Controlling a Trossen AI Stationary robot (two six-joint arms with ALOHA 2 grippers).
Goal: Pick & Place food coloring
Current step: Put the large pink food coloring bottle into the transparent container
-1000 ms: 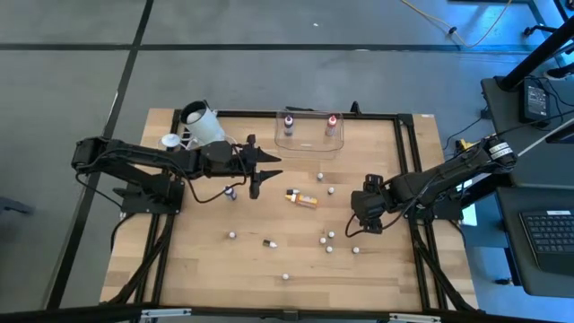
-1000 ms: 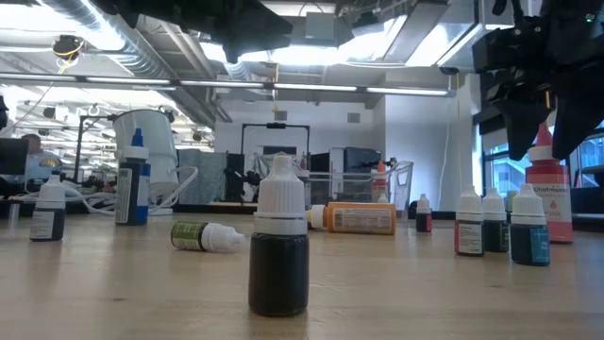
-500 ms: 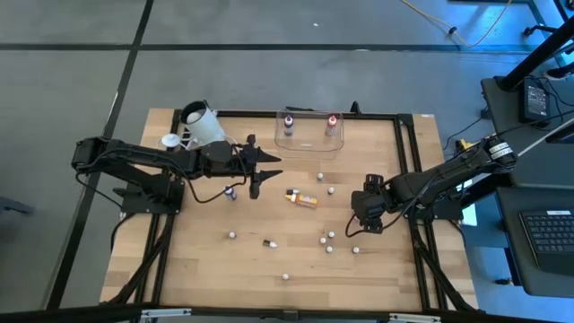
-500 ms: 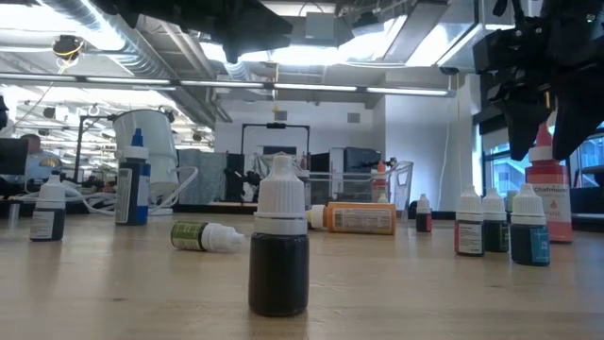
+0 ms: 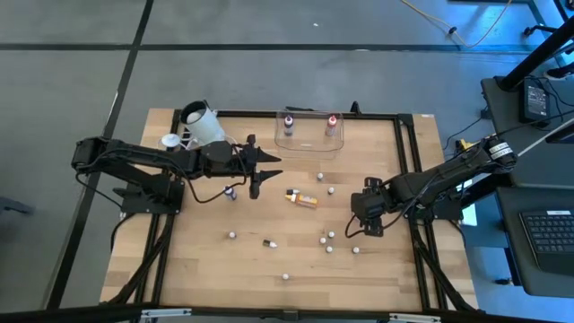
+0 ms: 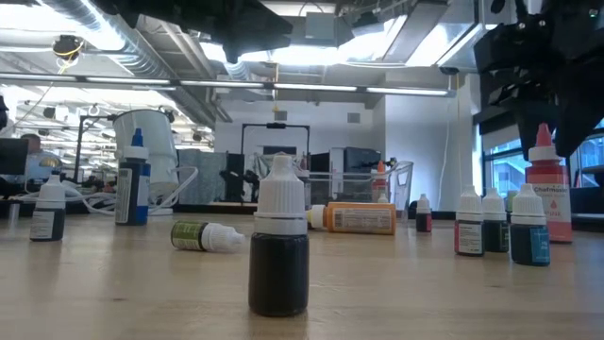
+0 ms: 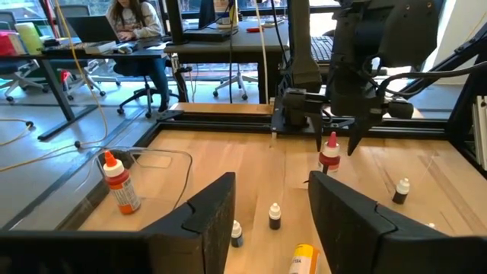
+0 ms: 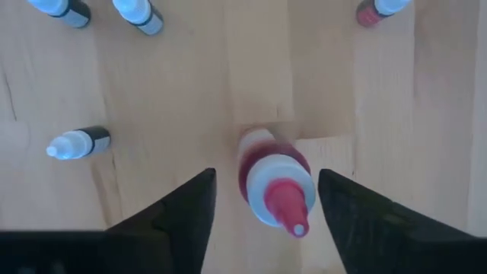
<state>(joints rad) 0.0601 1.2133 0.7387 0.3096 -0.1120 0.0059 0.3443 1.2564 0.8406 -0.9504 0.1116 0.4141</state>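
- Eyes on the red bottle (image 8: 274, 186), standing upright on the wooden table (image 5: 206, 260) over on the right-hand side, pointed nozzle up, its red body plain in the low view (image 6: 545, 203).
- Directly above it hangs the right gripper (image 8: 262, 202), fingers apart with one on either side of the bottle and daylight between each finger and the plastic; nothing is clamped yet.
- So the step in hand looks like the approach to a pick: lined up, not yet gripped.
- Next move, by my reading: come down a touch further around the body below the cap, then close squarely, because a tall narrow bottle like this could tip if one finger arrives first.
- Close company to mind: small capped bottles (image 6: 491, 225) stand just beside the red one, and another lies on its side (image 8: 78, 142) well away from it.
- Farther out, an orange-yellow bottle (image 5: 302, 199) lies flat mid-table, and the clear tub (image 5: 309, 135) at the far edge holds two bottles already, the likely drop point.
- The left gripper (image 5: 258, 172) waits over the table's left-centre, fingers parted around nothing, near the white cup (image 5: 204, 124).
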